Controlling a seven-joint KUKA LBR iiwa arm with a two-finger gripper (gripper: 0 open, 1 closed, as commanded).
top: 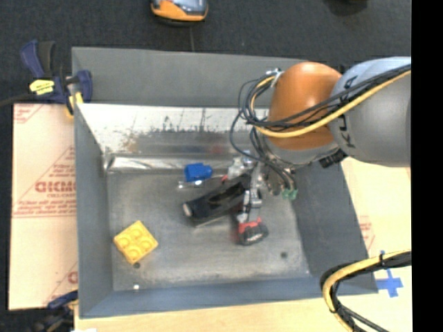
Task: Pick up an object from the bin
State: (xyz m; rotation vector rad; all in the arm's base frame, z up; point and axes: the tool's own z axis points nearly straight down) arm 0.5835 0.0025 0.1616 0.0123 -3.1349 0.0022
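Gripper (250, 196) over one black bar (211, 206); one red piece (251, 232), blue piece (197, 172), yellow brick (135, 241).

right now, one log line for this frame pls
gripper: over right end of black elongated object, mid-bin | nearby: red-black piece, blue piece | apart: yellow brick, lower left

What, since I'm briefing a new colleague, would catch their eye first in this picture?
The arm's orange cover looms at the right, with the gripper below it near the middle of the bin. It is over a black oblong thing, with a red-and-black piece and a blue piece close by. A yellow brick lies alone at lower left.
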